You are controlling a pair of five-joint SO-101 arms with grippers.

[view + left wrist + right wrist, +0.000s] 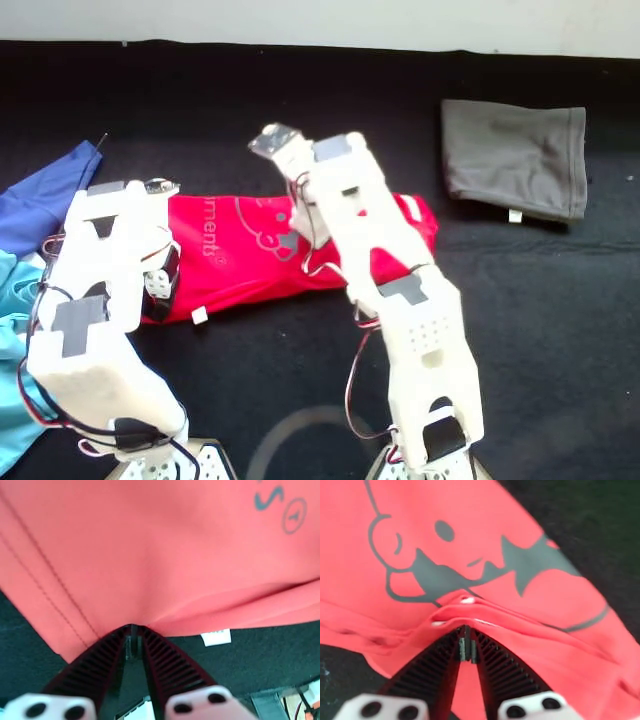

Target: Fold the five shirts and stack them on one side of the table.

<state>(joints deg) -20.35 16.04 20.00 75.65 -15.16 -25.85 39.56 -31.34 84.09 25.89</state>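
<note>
At the desk's [560,330] left edge lie blue shirts [40,195]. The left fingers [100,665] are clamped on the red shirt's [240,255] near-left hem, and the right fingers [435,665] pinch a raised fold by its print. Soft and light, it will probably sag, so hems offer better holds. A folded grey shirt [515,155] lies far right.

Print on the shirt: no whole word I can read

The red shirt [250,250] I hold carries a row of grey letters [212,232], only partly showing, at nine o'clock of a grey cartoon print [262,225]. A small white tag [199,315], too small to read, sits at seven o'clock of the letters.
</note>
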